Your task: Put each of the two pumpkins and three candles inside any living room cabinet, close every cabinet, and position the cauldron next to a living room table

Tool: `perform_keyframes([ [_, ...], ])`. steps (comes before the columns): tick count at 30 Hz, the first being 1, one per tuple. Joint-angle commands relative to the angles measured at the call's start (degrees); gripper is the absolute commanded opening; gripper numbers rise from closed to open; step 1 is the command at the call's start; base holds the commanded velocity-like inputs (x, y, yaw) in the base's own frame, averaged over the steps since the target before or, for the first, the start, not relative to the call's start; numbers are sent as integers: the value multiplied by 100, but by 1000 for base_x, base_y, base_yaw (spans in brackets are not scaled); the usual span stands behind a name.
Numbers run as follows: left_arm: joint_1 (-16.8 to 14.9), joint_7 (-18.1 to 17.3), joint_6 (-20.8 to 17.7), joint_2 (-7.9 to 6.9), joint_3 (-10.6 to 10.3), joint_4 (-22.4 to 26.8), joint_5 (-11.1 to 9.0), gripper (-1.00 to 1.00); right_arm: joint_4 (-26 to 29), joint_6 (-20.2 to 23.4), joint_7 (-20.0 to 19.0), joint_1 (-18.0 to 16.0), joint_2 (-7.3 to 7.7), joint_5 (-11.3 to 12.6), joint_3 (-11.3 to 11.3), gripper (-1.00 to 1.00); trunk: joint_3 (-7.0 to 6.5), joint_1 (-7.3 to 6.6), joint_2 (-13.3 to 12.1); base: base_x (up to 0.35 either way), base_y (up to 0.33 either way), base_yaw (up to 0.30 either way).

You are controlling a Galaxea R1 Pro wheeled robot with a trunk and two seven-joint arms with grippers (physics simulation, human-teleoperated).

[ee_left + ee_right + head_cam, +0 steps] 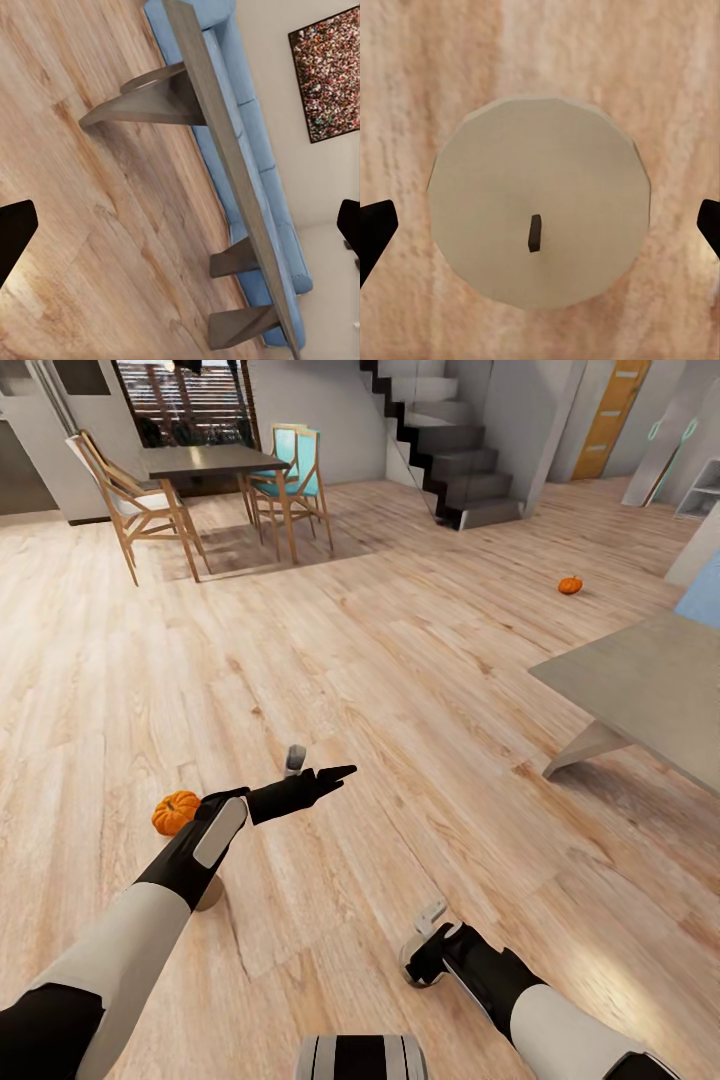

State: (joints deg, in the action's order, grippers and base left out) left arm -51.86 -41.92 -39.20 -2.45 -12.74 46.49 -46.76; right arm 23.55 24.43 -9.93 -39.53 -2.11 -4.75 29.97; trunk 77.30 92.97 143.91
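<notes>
One orange pumpkin [175,812] lies on the wood floor just left of my left forearm. A second pumpkin [570,585] sits far off on the floor at the right. My left gripper [340,772] hovers open above the floor. A pale candle [210,895] peeks out from under my left forearm. My right gripper [425,952] points straight down, open, over a round cream candle [538,232] with a dark wick, a finger wide on either side. The cabinet and cauldron are out of view.
The grey coffee table [640,690] stands at the right; the left wrist view sees its edge [225,157] with the blue sofa [255,150] behind. A dark dining table [215,460] with wooden chairs is at the back left, stairs [450,450] at the back.
</notes>
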Motion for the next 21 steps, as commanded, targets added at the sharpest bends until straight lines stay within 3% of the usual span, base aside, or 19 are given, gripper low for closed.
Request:
perform_keyframes([
  [1, 0, -2, 0, 0, 0, 0, 0, 100, 0, 0, 0, 0, 0, 0, 0, 100, 0, 0, 0, 0, 0, -3],
  [21, 0, -71, 0, -1, 9, 0, 0, 100, 0, 0, 38, -2, 0, -8, 0, 100, 266, 31, 16, 0, 0, 0],
])
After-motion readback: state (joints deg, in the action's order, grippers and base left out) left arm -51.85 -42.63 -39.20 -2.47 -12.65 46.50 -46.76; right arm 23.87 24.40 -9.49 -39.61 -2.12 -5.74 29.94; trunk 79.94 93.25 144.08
